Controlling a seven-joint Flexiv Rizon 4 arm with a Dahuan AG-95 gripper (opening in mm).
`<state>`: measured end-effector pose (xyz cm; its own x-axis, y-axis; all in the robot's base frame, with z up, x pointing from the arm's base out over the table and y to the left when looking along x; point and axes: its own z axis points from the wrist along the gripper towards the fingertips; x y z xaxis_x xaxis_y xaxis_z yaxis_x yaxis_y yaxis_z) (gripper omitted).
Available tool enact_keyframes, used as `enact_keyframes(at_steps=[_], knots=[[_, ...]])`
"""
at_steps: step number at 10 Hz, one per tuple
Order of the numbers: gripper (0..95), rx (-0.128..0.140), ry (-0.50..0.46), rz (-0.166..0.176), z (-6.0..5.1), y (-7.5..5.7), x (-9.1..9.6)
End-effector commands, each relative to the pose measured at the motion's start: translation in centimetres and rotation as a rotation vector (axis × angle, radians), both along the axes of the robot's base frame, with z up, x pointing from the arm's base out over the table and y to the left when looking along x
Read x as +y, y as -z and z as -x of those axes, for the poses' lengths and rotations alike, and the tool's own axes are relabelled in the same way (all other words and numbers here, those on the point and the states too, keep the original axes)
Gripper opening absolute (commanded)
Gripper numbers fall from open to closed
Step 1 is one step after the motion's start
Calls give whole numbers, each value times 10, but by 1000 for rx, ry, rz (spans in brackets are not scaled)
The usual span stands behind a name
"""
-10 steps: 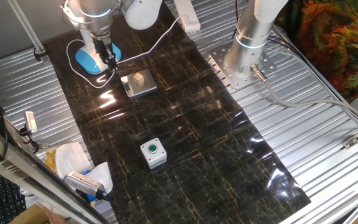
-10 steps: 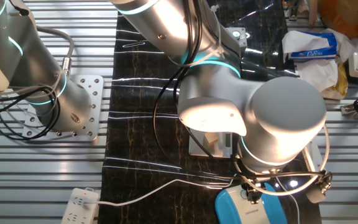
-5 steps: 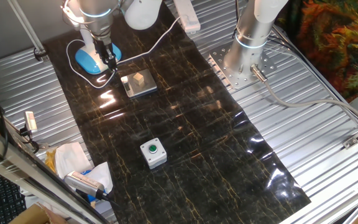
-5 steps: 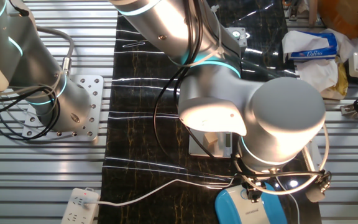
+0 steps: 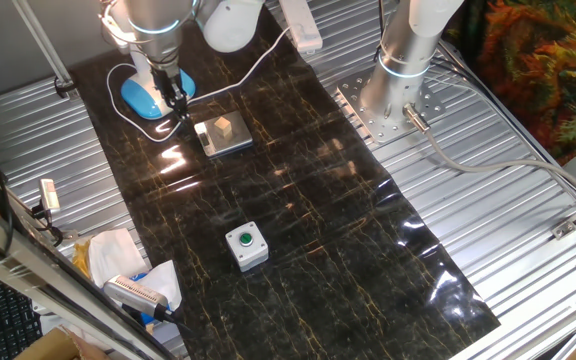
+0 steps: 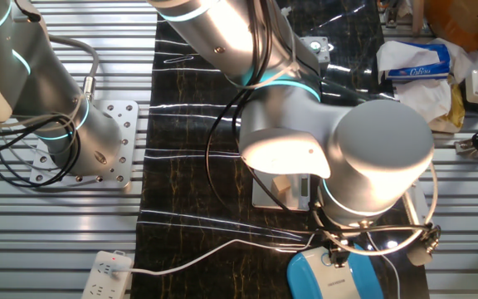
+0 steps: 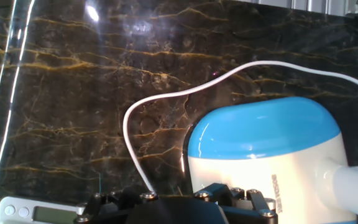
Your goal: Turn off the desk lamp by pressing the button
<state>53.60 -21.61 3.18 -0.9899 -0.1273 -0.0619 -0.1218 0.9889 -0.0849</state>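
Observation:
The desk lamp's sky-blue oval base (image 5: 146, 98) lies at the far left of the dark marbled mat, with its thin white cord (image 7: 166, 99) looping around it. My gripper (image 5: 175, 98) hangs over the base's right edge, with its dark fingers pointing down at it. In the other fixed view the arm's big wrist leaves most of the base (image 6: 338, 276) in view. The hand view shows the base (image 7: 263, 140) close below, its white neck (image 7: 353, 186) at the right and my hand's dark body (image 7: 179, 210) along the bottom edge. The fingertips and the button are hidden.
A small scale with a wooden block (image 5: 223, 133) sits just right of the lamp. A grey box with a green push button (image 5: 246, 243) stands mid-mat. A white power strip (image 5: 301, 25) lies at the back. A second arm's base (image 5: 393, 95) is at the right. Clutter (image 5: 118, 265) lies at the left.
The hand has shifted only very slightly over the lamp base. Nothing else has moved.

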Motion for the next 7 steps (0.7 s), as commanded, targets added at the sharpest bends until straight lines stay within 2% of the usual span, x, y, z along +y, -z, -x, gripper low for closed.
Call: enact_keyframes(at_steps=[1, 7], knots=[[760, -5, 4, 8, 1, 0, 0], [760, -4, -9, 11, 0, 0, -1]])
